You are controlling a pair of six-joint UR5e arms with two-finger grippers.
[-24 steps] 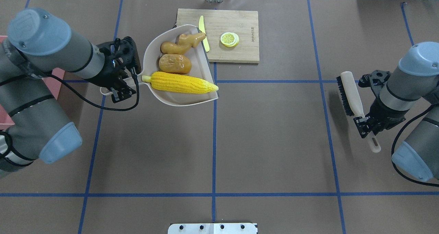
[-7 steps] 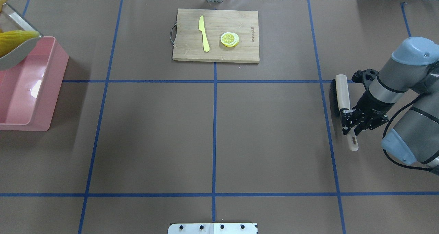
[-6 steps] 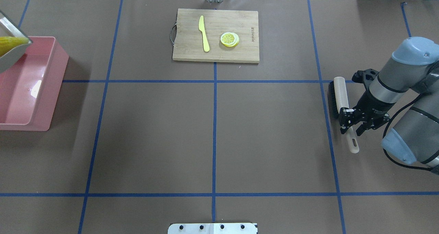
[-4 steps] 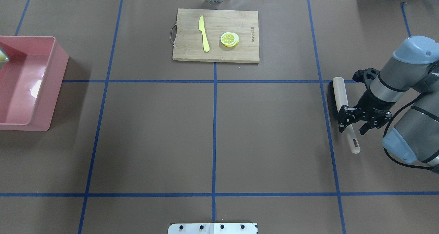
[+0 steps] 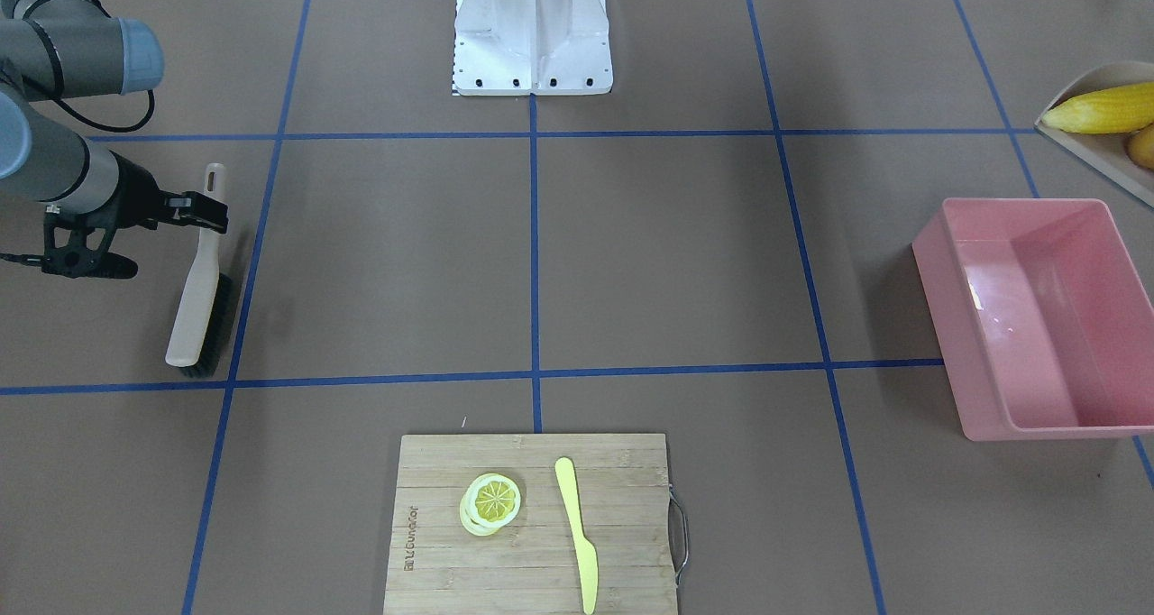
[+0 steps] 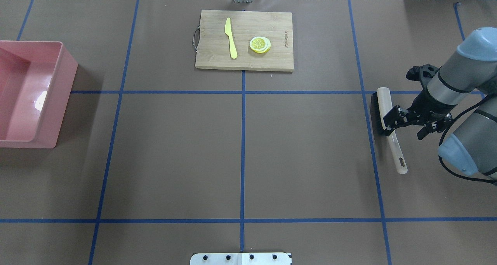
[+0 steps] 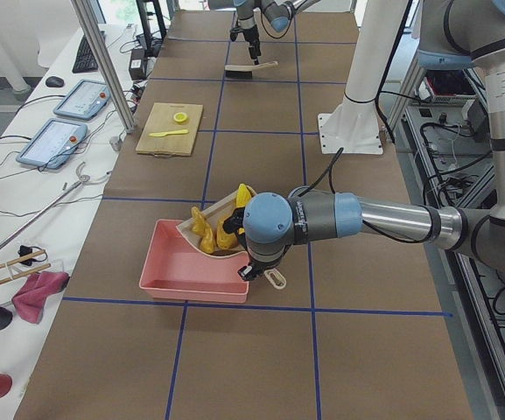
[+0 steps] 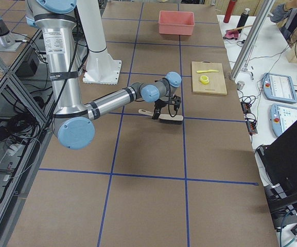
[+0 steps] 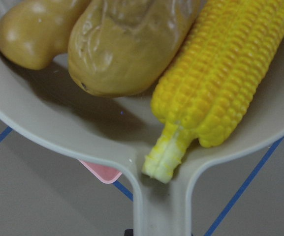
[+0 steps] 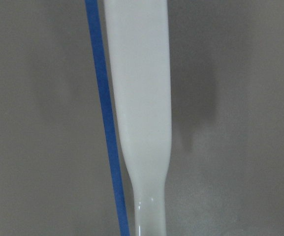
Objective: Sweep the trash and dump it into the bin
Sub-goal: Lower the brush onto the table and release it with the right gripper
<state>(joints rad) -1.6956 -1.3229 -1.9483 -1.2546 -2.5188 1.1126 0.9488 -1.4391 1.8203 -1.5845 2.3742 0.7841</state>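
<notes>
The beige dustpan (image 9: 58, 123) holds the yellow corn cob (image 9: 220, 73), the brown potato (image 9: 127, 44) and the tan ginger root (image 9: 33, 29). Its handle runs down into my left gripper at the bottom edge of the left wrist view. In the exterior left view the dustpan (image 7: 213, 232) hangs tilted at the robot-side rim of the pink bin (image 7: 191, 271). The bin (image 6: 64, 98) looks empty. The front-facing view shows the dustpan (image 5: 1095, 151) with the corn (image 5: 1095, 110) beyond the bin (image 5: 1037, 326). My right gripper (image 6: 404, 128) is open above the brush (image 6: 382, 105).
A wooden cutting board (image 6: 271, 24) with a pale yellow knife (image 6: 231, 37) and lemon slices (image 6: 260, 44) lies at the far middle. The brush (image 5: 198, 299) lies on the table at the right, its white handle (image 10: 142, 123) under the right wrist camera.
The dustpan with the trash went from the cutting board to the bin and left the overhead view. My right gripper opened, let go of the brush handle and drew back from it.
</notes>
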